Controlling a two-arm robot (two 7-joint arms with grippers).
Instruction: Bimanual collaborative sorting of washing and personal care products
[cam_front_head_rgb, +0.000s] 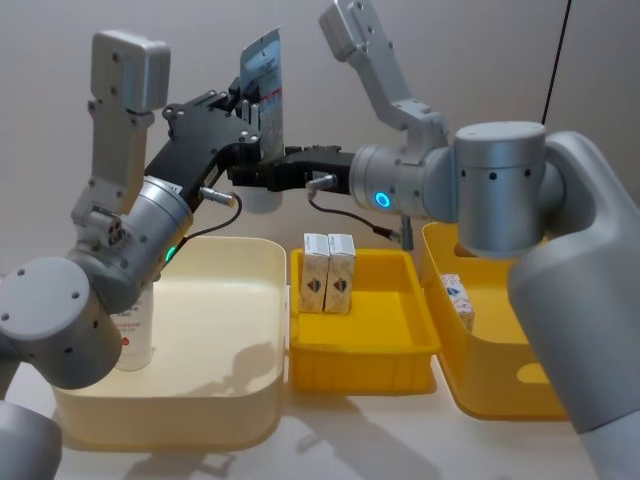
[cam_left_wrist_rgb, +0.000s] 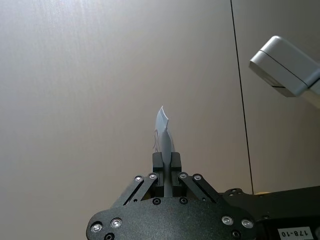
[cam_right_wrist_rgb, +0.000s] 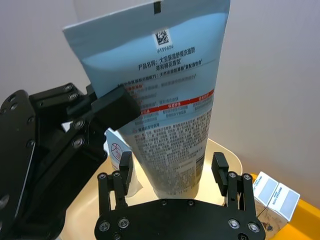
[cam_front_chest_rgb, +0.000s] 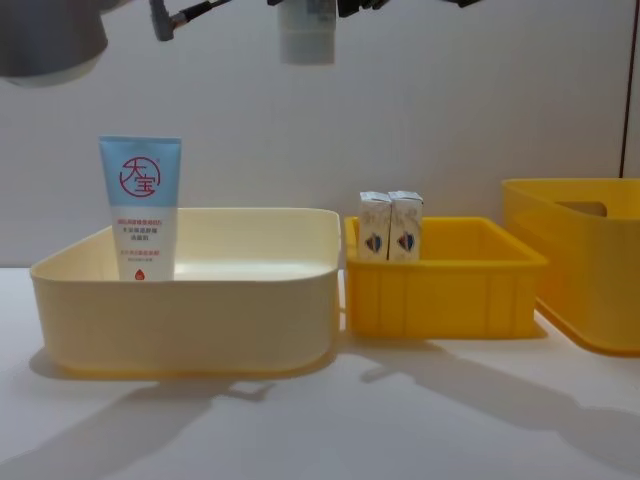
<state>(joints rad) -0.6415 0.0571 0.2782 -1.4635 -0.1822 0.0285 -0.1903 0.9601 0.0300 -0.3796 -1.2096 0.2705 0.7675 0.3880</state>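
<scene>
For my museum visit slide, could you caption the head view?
Left gripper holds a pale-blue tube aloft over the cream bin; the open right gripper flanks its lower end.

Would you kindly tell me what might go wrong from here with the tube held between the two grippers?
1. The left gripper has its fingers shut on the pale-blue-and-white squeeze tube, while the right gripper has its fingers open on either side of it. Letting go before the right one closes would likely drop the tube toward the cream plastic bin, perhaps toppling the upright tube standing there.
2. The two grippers sit close together, so closing or withdrawing might make them collide.
</scene>
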